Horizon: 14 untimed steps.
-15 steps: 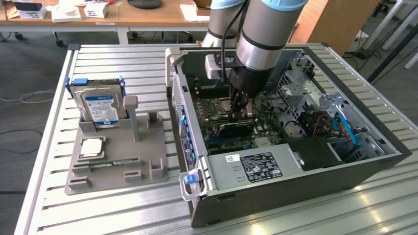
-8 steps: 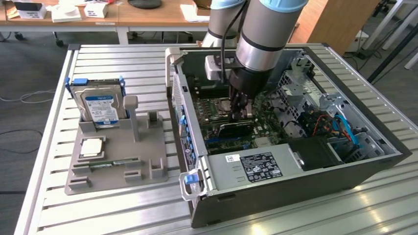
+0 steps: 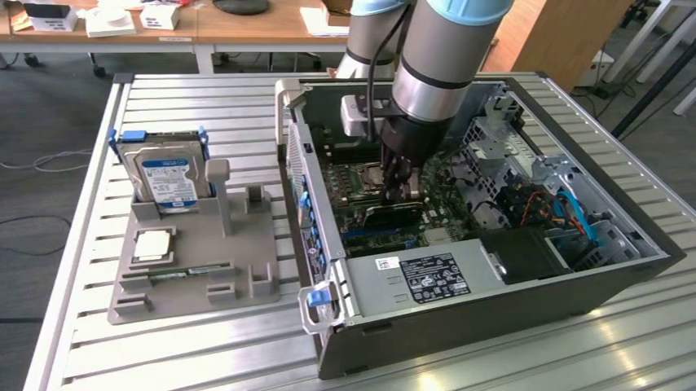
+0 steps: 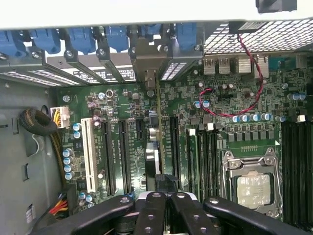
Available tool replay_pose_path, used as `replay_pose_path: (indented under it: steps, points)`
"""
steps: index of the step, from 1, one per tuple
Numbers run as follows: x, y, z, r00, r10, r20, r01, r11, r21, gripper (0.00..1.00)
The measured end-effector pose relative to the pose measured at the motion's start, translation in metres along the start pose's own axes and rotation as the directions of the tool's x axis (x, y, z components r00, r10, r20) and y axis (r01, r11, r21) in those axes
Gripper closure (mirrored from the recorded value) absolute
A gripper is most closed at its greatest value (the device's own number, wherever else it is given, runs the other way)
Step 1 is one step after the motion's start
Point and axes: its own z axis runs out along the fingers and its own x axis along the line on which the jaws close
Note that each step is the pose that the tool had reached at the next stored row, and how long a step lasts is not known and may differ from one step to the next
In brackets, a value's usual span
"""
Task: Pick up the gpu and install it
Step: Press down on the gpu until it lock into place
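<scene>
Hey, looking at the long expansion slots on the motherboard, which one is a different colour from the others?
The white slot, nearest the yellow and black cable bundle; the other long slots beside it are black.

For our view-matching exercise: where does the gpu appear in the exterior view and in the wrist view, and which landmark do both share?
Exterior view: the gpu stands on edge inside the open computer case, below the shut gripper.
Wrist view: the gpu runs edge-on between the expansion slots, up from the gripper.
Shared landmark: the processor socket.
</scene>
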Motion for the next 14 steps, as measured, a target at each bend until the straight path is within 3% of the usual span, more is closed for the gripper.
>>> replay_pose_path:
  steps: [14]
  points:
    - [-0.0016,0.0002,0.0012,1.0000,0.000,-0.0001,0.000,1.0000,-0.0001,0.89]
